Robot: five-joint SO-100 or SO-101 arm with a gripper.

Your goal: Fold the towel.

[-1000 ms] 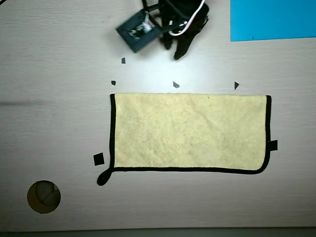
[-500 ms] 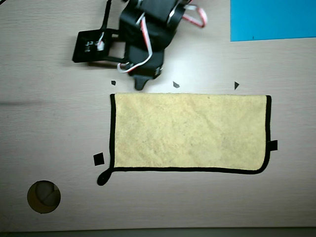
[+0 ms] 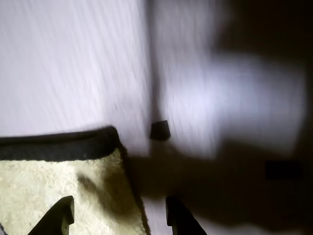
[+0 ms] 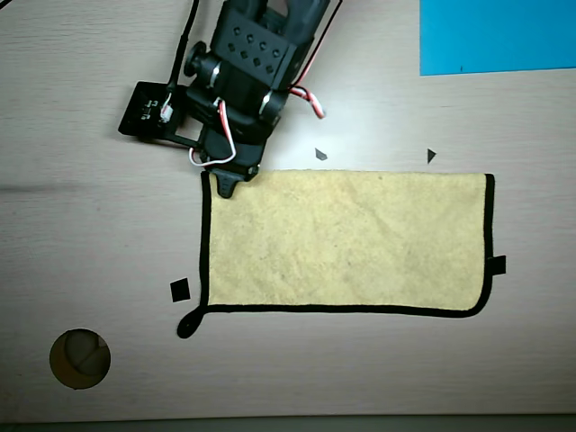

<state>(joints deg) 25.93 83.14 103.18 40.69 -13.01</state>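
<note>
A pale yellow towel with a black border lies folded in half on the table in the overhead view. My gripper hovers over its top-left corner there. In the wrist view, which is blurred, the towel's fluffy corner and its black edge fill the lower left. My gripper is open, one fingertip over the towel and the other past its edge over the table. Nothing is between the fingers.
Small black marks sit on the table around the towel; one shows in the wrist view. A blue sheet lies at the top right. A round hole is at the lower left.
</note>
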